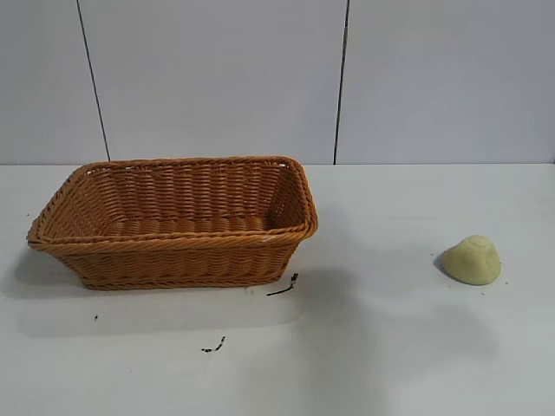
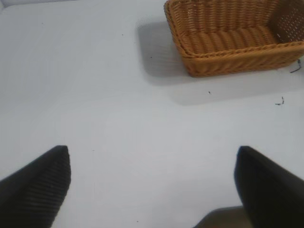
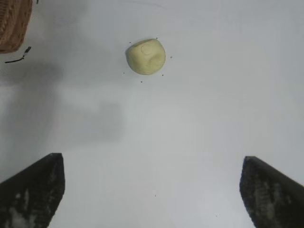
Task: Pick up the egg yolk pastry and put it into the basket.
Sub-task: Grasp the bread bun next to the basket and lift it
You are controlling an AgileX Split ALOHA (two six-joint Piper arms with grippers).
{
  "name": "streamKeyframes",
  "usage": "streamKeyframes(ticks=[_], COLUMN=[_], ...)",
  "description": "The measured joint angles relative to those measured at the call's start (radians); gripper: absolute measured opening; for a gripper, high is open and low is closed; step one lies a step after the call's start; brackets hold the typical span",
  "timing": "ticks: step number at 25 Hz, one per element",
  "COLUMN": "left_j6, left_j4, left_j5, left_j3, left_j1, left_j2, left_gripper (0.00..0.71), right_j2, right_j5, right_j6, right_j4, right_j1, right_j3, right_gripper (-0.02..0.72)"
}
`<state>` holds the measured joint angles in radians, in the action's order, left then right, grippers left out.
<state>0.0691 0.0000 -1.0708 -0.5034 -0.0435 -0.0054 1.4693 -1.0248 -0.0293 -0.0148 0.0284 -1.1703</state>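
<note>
The egg yolk pastry [image 1: 472,259], a small pale yellow dome, lies on the white table at the right; it also shows in the right wrist view [image 3: 146,56]. The orange-brown wicker basket [image 1: 173,247] stands left of centre and is empty; its end shows in the left wrist view [image 2: 228,57] and a corner in the right wrist view [image 3: 12,33]. My right gripper [image 3: 152,164] is open and empty, above bare table, some way short of the pastry. My left gripper [image 2: 153,156] is open and empty, over bare table away from the basket. Neither gripper shows in the exterior view.
Small black scraps lie on the table in front of the basket [image 1: 284,287] [image 1: 213,346]. The white table [image 1: 381,347] has a panelled wall behind it.
</note>
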Motion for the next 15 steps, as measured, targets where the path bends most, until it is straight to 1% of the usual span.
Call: streamKeyframes(ticks=[4,8,12,15], left_j6=[0.0,0.0,0.0,0.0], left_j4=[0.0,0.0,0.0,0.0], left_j5=[0.0,0.0,0.0,0.0], left_j3=[0.0,0.0,0.0,0.0], left_j1=[0.0,0.0,0.0,0.0], left_j2=[0.0,0.0,0.0,0.0], left_gripper=[0.696,0.696,0.696,0.696], right_j2=[0.17,0.299,0.401,0.474], right_j5=[0.014,0.066,0.134,0.168], right_j6=[-0.001,-0.001,-0.001,-0.001], right_j4=[-0.006,-0.007,-0.007,-0.008], right_j1=[0.0,0.0,0.0,0.0], right_j3=[-0.09,-0.135,-0.143,-0.144], right_gripper=[0.693,0.693,0.693,0.693])
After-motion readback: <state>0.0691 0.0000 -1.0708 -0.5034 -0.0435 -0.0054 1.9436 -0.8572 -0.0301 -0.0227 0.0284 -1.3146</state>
